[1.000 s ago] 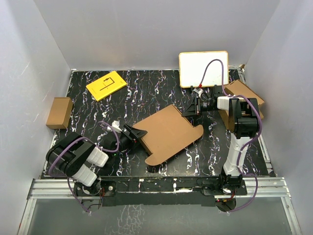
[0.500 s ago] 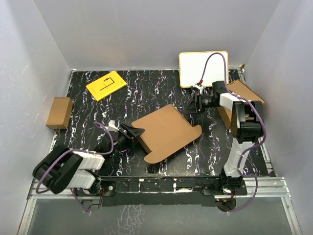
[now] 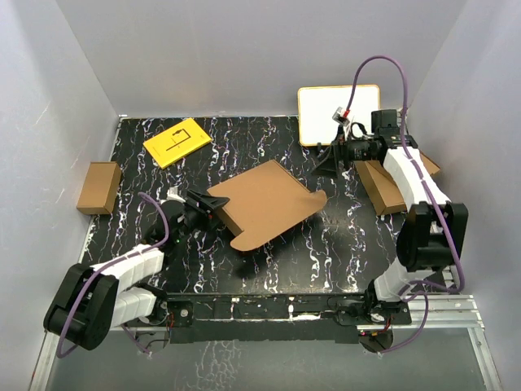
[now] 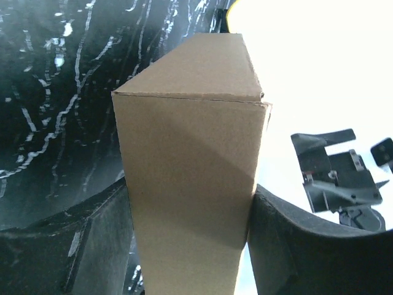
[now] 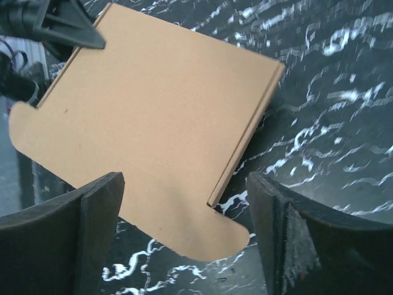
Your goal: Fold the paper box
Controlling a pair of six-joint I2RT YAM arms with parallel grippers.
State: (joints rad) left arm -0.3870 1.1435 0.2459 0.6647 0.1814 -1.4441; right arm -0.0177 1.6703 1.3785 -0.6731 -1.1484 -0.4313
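The paper box (image 3: pixel 264 202) is a flat brown cardboard mailer held at an angle above the middle of the black marbled table. My left gripper (image 3: pixel 213 204) is shut on its left side wall; in the left wrist view that wall (image 4: pixel 190 153) fills the gap and touches both fingers (image 4: pixel 92 246). My right gripper (image 3: pixel 327 158) hovers beyond the box's far right corner, open and holding nothing. The right wrist view looks down on the box's lid (image 5: pixel 153 117) and a rounded flap (image 5: pixel 215 236) between the spread fingers (image 5: pixel 92 215).
A yellow card with black lines (image 3: pixel 177 142) lies at the back left. A small brown box (image 3: pixel 99 187) stands at the left edge. A white board (image 3: pixel 335 114) leans at the back right, with more brown cardboard (image 3: pixel 391 186) under the right arm.
My right gripper has opened, let go of the box's far corner and moved up. My left arm has reached forward, carrying the box slightly away and left.
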